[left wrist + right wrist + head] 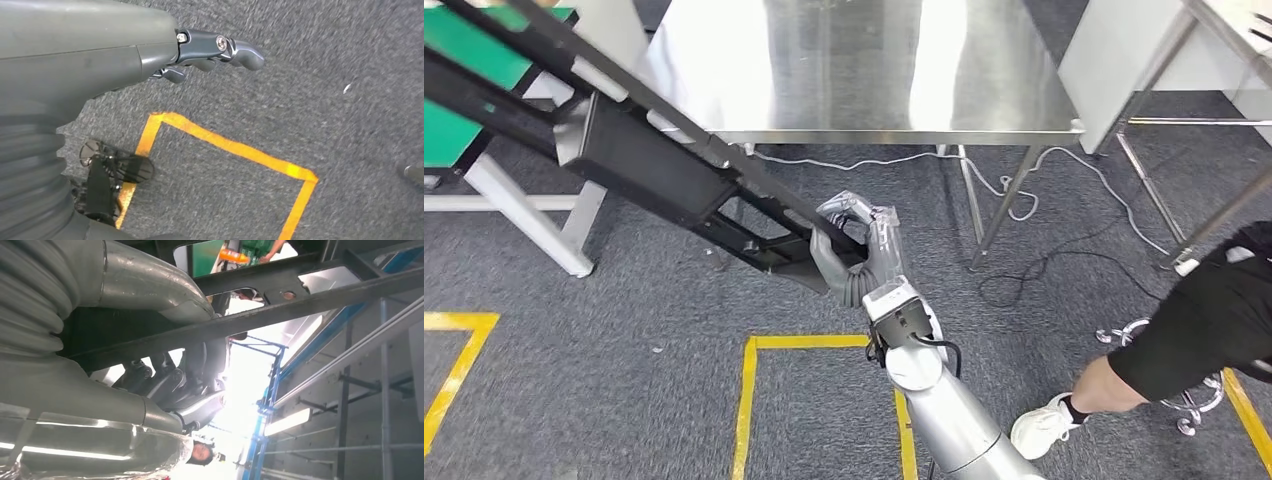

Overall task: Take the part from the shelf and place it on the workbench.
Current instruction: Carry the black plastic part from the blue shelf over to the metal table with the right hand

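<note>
Right hand (856, 250) around part (654, 170) (aloft)

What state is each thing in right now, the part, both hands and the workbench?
Part: a long black frame, held tilted above the floor, not yet on the workbench.
Right hand: grips the part at its lower end.
Left hand: holds nothing, fingers loosely bent, above the grey carpet.
Workbench: steel top bare where it shows.
Person: stands at the right, near the robot.
</note>
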You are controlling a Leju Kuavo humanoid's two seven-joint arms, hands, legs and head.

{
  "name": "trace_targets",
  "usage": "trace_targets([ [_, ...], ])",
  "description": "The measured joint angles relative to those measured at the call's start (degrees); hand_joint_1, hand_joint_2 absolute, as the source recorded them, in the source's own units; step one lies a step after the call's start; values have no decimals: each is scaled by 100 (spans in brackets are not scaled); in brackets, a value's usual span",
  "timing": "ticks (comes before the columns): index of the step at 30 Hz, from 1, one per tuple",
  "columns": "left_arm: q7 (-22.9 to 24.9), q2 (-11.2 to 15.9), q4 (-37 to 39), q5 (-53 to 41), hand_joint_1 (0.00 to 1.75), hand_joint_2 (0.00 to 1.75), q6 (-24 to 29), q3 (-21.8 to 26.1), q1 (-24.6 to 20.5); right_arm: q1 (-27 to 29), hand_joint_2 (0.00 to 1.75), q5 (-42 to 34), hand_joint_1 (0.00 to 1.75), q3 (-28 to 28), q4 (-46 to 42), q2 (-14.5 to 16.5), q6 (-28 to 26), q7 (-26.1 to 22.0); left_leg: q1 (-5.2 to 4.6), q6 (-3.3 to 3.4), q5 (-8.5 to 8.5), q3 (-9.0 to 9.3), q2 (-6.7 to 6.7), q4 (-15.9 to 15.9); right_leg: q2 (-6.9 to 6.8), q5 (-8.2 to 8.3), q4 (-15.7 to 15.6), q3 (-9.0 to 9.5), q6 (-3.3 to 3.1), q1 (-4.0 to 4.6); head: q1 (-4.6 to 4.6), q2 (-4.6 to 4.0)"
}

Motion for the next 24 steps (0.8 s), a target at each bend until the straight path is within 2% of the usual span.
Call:
trace_targets([
  [2,3,-12,0,-50,0,175,10,-14,-41,9,175,1,175,-17,-23,-33,-15,-10,11,43,20,47,-77,-64,249,-259,664,-347,-26,-22,32,0],
  [4,7,-16,0,-84,0,175,31,-31,-66,44,175,2,175,-30,-27,-79,-21,-12,13,60,8,50,-173,-62,339,-467,1382,-782,-22,-41,55,0],
  [5,8,-19,0,-90,0,175,39,-37,-67,63,175,5,175,-31,-27,-100,-21,-11,13,57,-1,55,-216,-59,347,-444,1476,-882,18,-49,58,0],
  [6,9,-23,0,-96,0,175,44,-39,-67,75,175,8,175,-30,-28,-114,-21,-10,16,45,-11,64,-257,-54,349,-319,1323,-860,76,-60,60,0],
  [8,13,-33,0,-113,0,175,44,-44,-67,77,175,11,175,-29,-30,-125,-22,-11,14,-5,-47,79,-325,-23,350,69,529,-556,186,-96,68,0],
  [9,14,-36,0,-121,0,175,44,-46,-67,73,175,12,175,-28,-33,-123,-22,-11,2,-42,-80,74,-351,14,354,230,170,-401,192,-110,69,0],
  [10,16,-37,0,-127,0,175,44,-50,-68,71,175,17,175,-27,-36,-121,-22,-12,-9,-76,-110,65,-368,48,358,325,-55,-298,167,-118,60,0],
  [11,18,-36,0,-129,0,175,44,-55,-66,70,175,27,175,-26,-39,-118,-22,-12,-14,-105,-136,54,-377,74,361,361,-141,-255,118,-110,52,0],
  [14,20,-33,-1,-131,0,175,24,-81,-56,64,175,66,175,-26,-48,-100,-21,-9,34,-187,-205,29,-341,151,366,372,-154,-215,-30,-117,34,0],
  [15,20,-33,-2,-130,0,175,10,-90,-58,60,175,77,175,-27,-51,-91,-22,-8,51,-221,-288,-29,-302,297,366,365,-161,-188,-72,-130,23,0],
  [16,19,-32,-2,-127,0,175,-3,-93,-59,56,175,86,175,-27,-54,-81,-22,-6,65,-254,-417,-142,-259,553,366,352,-167,-156,-108,-139,14,0],
  [18,16,-30,-2,-121,0,175,-34,-97,-58,53,175,95,175,-28,-56,-70,-26,5,78,-302,-728,-516,-202,1295,363,313,-165,-102,-163,-118,-3,0],
  [19,15,-28,-2,-117,0,175,-49,-97,-53,54,175,99,175,-28,-56,-69,-28,13,83,-313,-808,-696,-194,1598,363,296,-164,-80,-181,-107,-2,0],
  [20,14,-27,-2,-115,0,175,-62,-97,-47,55,175,104,175,-27,-56,-69,-31,21,85,-312,-789,-805,-191,1734,364,278,-164,-57,-194,-97,-4,0],
  [21,14,-26,-2,-114,0,175,-71,-98,-44,56,175,108,175,-27,-56,-69,-35,28,85,-296,-654,-802,-191,1643,367,255,-164,-27,-196,-88,-4,0],
  [23,14,-20,-2,-113,0,175,-80,-107,-44,56,175,117,175,-27,-57,-66,-45,39,70,-214,-208,-508,-185,927,372,201,-169,50,-183,-74,-5,0],
  [24,14,-13,-2,-113,0,175,-85,-114,-47,55,175,121,175,-27,-59,-63,-52,44,49,-165,-55,-331,-175,565,373,172,-171,83,-165,-55,1,0],
])
